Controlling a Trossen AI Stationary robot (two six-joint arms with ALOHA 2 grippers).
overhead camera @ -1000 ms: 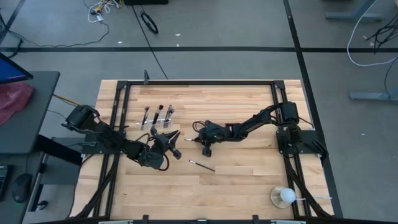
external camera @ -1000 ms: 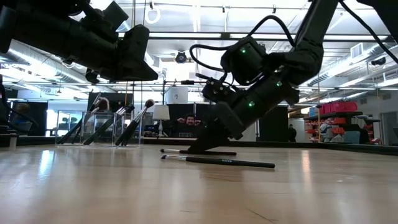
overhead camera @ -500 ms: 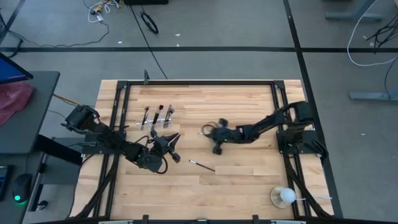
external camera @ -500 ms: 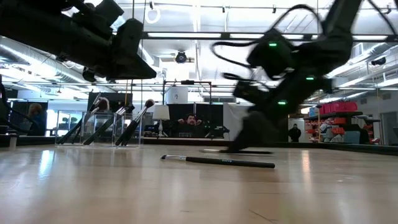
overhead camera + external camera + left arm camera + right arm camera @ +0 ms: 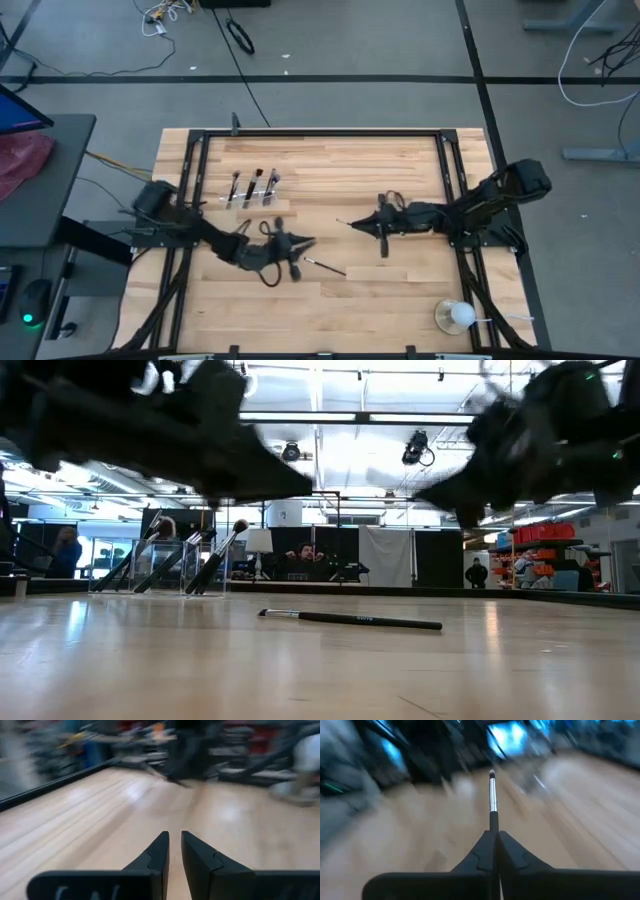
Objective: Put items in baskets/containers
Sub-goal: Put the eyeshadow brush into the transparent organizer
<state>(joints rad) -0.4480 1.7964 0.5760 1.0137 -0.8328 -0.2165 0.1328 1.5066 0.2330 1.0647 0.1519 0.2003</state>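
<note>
Overhead, right gripper pinches a slim dark makeup brush with silver ferrule mid-table, well apart from the small clear plastic brush holder. Left gripper, nearly closed and empty, hangs near another slim dark brush. Table-level view shows that brush lying flat. Wrist view: brush juts straight from closed jaws; I judge it should tilt upright before entering the holder

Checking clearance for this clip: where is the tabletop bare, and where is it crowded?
Bare: the far strip beyond the clear holder, and the near-left corner of the table. Crowded: mid-table, where the left gripper, loose brush and right gripper, holding a brush, meet.
</note>
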